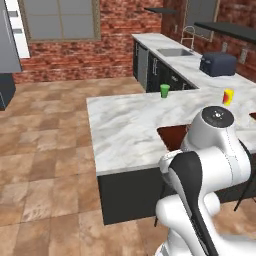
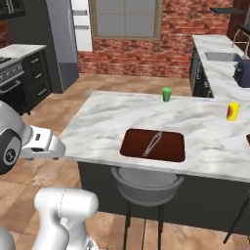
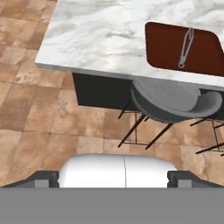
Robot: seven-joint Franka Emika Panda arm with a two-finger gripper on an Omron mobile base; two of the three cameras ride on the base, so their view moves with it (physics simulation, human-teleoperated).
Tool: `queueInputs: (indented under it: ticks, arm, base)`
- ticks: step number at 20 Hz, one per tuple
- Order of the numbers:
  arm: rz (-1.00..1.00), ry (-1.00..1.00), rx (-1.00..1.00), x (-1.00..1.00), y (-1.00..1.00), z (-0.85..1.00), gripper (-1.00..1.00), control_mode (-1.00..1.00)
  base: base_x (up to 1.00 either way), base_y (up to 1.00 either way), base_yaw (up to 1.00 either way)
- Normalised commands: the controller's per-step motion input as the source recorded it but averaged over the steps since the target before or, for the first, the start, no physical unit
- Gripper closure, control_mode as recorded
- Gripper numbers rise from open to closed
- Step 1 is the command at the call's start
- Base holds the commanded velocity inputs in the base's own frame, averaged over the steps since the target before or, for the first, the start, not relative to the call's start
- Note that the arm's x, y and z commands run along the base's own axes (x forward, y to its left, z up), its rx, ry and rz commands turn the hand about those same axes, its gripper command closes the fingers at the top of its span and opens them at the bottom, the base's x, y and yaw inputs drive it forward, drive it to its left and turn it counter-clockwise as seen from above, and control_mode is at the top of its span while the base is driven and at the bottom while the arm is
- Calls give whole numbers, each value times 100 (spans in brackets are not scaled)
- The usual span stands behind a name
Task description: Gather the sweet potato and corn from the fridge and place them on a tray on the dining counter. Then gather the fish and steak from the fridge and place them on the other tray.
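The dining counter is a white marble top on a dark base. A dark reddish-brown tray lies near its front edge, with slim silver-grey tongs on it. The hand view looks down on the same tray and tongs. Another tray shows a corner at the right edge. My gripper is open, holds nothing, and hovers over the floor in front of the counter. The grey fridge stands far back left. The sweet potato, corn, fish and steak are out of view.
A grey stool is tucked under the counter below the tray. A green cup and a yellow-and-red cup stand farther back on the counter. A toaster and a sink sit on the back counter. A stove is at the left.
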Motion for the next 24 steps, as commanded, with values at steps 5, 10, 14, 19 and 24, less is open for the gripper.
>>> queueInputs:
  ticks: [5, 10, 14, 19, 24]
  arm:
    - [0, 0, 0, 0, 0, 0, -100, 100]
    - [0, 0, 0, 0, 0, 0, -100, 100]
    - [0, 0, 0, 0, 0, 0, -100, 100]
    - [0, 0, 0, 0, 0, 0, -100, 100]
    - [0, 0, 0, 0, 0, 0, -100, 100]
  base:
    - [0, 100, 0]
    - [41, 100, -6]
    - [89, 100, -13]
    - [100, 95, -19]
    - [100, 86, -24]
